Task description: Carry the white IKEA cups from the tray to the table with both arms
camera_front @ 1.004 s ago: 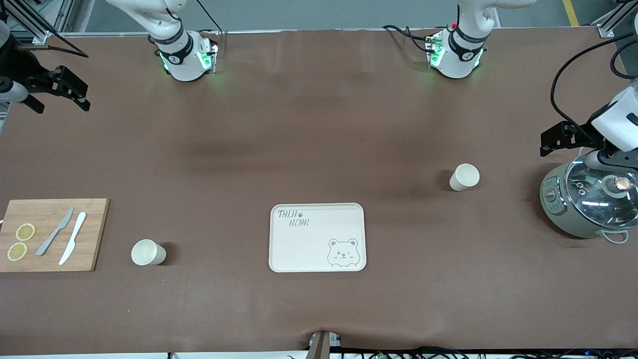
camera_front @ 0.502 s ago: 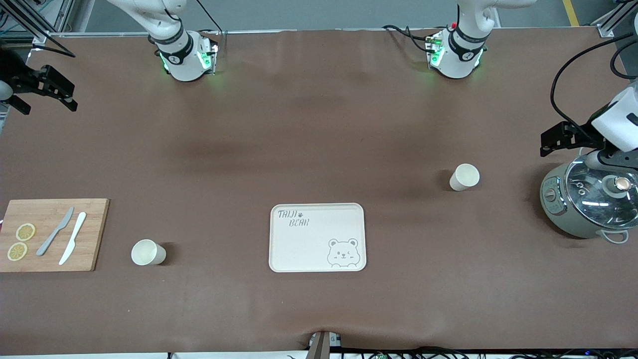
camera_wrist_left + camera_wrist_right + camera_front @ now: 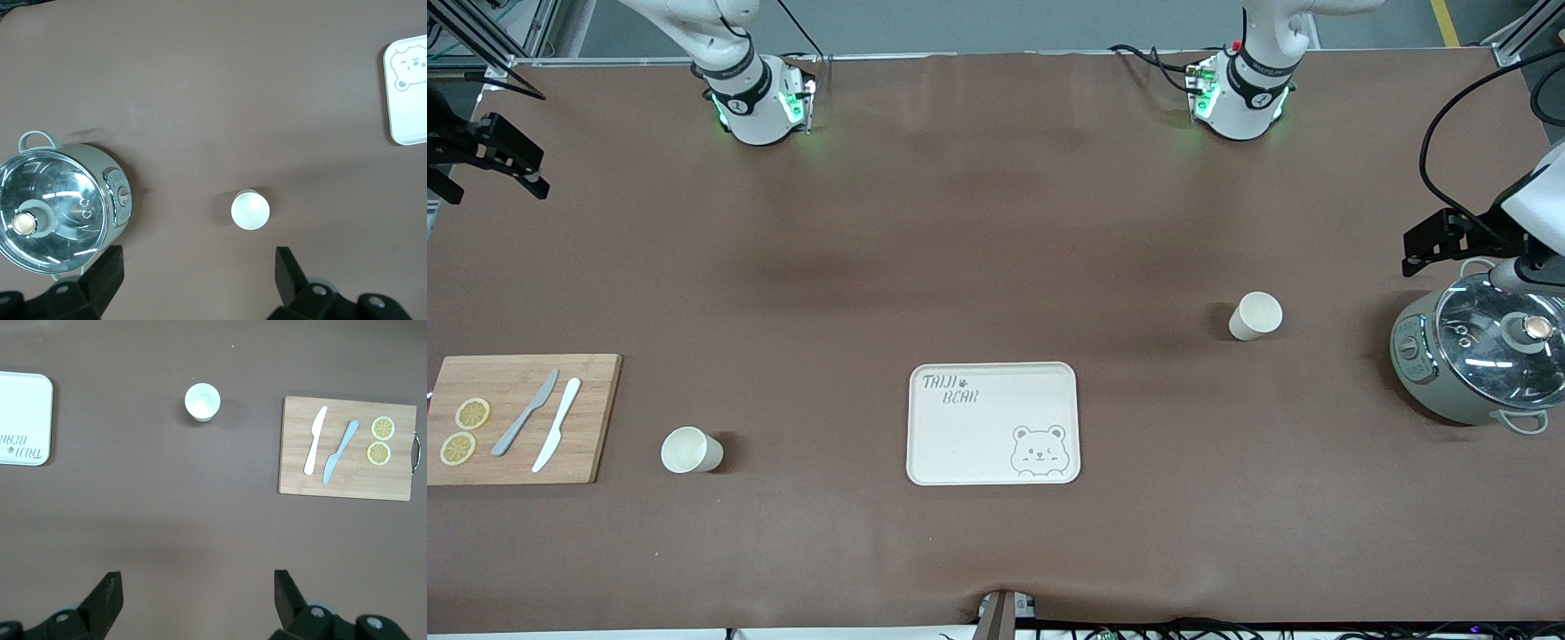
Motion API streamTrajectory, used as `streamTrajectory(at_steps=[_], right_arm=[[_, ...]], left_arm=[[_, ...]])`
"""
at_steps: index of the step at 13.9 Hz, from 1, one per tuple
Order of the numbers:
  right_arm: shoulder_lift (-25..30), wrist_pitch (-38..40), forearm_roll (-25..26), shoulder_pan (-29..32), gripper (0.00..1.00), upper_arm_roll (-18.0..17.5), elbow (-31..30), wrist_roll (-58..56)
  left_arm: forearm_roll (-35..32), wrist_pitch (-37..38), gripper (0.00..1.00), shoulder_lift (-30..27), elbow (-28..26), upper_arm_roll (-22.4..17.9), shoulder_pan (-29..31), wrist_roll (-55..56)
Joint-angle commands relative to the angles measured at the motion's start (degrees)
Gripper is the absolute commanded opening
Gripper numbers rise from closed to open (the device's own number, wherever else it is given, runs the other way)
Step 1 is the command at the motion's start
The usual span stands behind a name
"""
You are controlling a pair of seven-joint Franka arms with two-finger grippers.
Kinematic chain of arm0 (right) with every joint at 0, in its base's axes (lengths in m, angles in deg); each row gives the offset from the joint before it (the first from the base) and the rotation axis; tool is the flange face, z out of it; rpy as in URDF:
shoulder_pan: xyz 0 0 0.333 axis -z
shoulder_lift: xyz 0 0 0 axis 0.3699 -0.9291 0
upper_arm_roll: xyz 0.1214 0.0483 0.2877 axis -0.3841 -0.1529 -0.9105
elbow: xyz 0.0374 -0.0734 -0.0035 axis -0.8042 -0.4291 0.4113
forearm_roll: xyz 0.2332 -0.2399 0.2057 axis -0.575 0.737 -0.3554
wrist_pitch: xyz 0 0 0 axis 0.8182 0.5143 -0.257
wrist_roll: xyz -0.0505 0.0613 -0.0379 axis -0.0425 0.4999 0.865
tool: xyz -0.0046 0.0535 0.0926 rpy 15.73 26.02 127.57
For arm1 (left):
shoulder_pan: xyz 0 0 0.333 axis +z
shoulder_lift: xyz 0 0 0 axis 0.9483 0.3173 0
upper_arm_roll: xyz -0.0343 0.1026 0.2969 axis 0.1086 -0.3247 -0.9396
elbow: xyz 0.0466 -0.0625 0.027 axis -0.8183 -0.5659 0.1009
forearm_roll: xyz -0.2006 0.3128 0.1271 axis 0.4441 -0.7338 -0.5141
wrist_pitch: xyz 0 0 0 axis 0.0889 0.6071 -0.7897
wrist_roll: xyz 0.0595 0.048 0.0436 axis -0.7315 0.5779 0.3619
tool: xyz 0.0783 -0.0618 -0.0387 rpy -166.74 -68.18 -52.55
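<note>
Both grippers' fingers stand wide apart, empty: left gripper (image 3: 1436,242) at the frame's right edge, right gripper (image 3: 489,156) upper left. White cups (image 3: 1255,316) (image 3: 689,450) stand on the table (image 3: 996,222), flanking the empty tray (image 3: 993,423). They look light, rigid, smooth; grasp across the rim.
</note>
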Motion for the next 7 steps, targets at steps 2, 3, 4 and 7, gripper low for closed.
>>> streamTrajectory(at_steps=[2,3,4,7], right_arm=[[-0.80,1.17,-0.76,0.78,1.00,-0.74,2.59,-0.81],[-0.80,1.17,-0.76,0.69,1.00,-0.83,2.76,-0.81],[-0.89,1.17,-0.76,0.69,1.00,-0.83,2.94,-0.81],[-0.89,1.17,-0.76,0.60,1.00,-0.92,3.38,-0.81]], left_arm=[[0.11,0.15,1.00,-0.67,-0.17,0.10,0.19,0.28],[0.02,0.06,1.00,-0.67,-0.17,0.10,0.19,0.28],[0.02,0.14,1.00,-0.67,-0.26,0.19,0.19,0.28],[0.02,0.15,1.00,-0.49,-0.35,0.19,0.10,0.37]])
